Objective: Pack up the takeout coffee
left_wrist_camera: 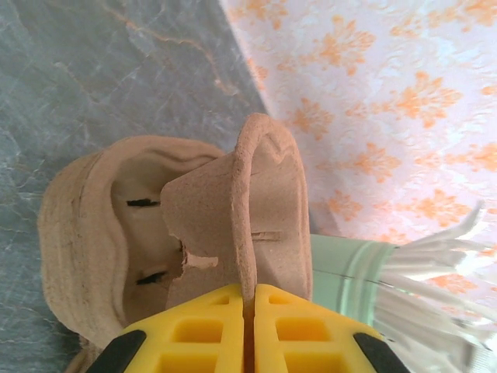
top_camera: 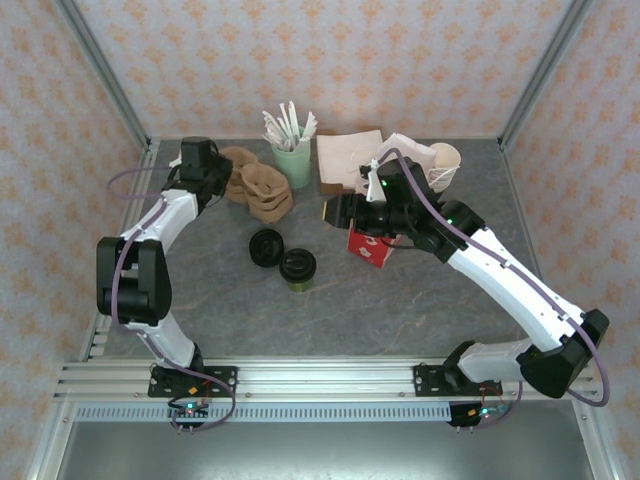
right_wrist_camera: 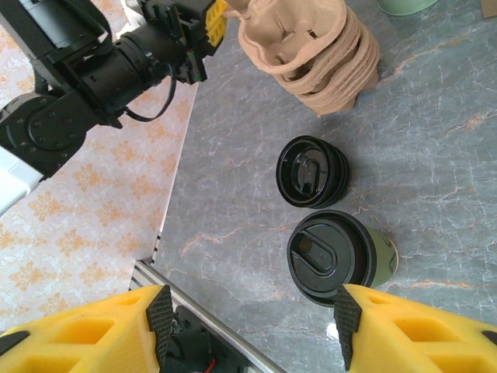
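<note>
The takeout coffee [top_camera: 297, 269] stood unpacked, five o'clock from the carrier stack [top_camera: 268, 196]. Left fingers [left_wrist_camera: 194, 332] clenched a carrier rim [left_wrist_camera: 247, 194]; right fingers [right_wrist_camera: 85, 336] hung spread above the cup. Packing seemed hardly begun.

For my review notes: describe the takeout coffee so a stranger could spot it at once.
On the grey marbled table, look just in front of the stack of brown pulp cup carriers, toward the arms' bases. Two round black tops sit together there; the takeout coffee is the nearer, right-hand one. Unlike the low black lid, it has an olive-green cup beneath.
</note>
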`<state>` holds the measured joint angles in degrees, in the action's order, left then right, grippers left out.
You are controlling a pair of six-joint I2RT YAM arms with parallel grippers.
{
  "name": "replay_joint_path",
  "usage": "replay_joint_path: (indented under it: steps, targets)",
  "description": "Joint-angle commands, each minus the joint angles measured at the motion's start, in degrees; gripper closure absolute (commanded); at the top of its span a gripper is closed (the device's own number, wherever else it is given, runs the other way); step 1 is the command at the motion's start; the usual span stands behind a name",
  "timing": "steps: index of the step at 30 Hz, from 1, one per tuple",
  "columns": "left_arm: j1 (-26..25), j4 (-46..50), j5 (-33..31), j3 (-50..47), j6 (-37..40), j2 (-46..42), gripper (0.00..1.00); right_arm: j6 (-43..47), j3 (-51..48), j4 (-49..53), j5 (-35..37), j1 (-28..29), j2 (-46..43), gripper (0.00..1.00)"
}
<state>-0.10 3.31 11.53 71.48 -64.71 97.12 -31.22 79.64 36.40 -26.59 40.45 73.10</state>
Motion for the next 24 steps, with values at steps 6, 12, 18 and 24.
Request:
replay_joint_path:
  steps: [6,12,18,24]
  targets:
    - [-0.14,1.13,0.40,1.53,1.01,-9.43,0.95,-0.86,0.16,-3.82,-0.31,-0.28,-2.85,0.41]
    - [-1.01,5.14,5.64,3.41,7.46,-17.91,0.95,1.16,-0.02,-6.03,-0.02,-0.83,-4.97,0.41]
    - [-3.86,10.36,17.70,8.51,17.30,-24.71,0.94,1.45,-1.56,-10.77,-6.12,-6.00,-7.62,0.41]
    - [-7.83,9.54,27.89,9.98,20.40,-30.65,0.94,6.54,-1.37,-14.52,-14.22,-7.82,-8.96,0.44]
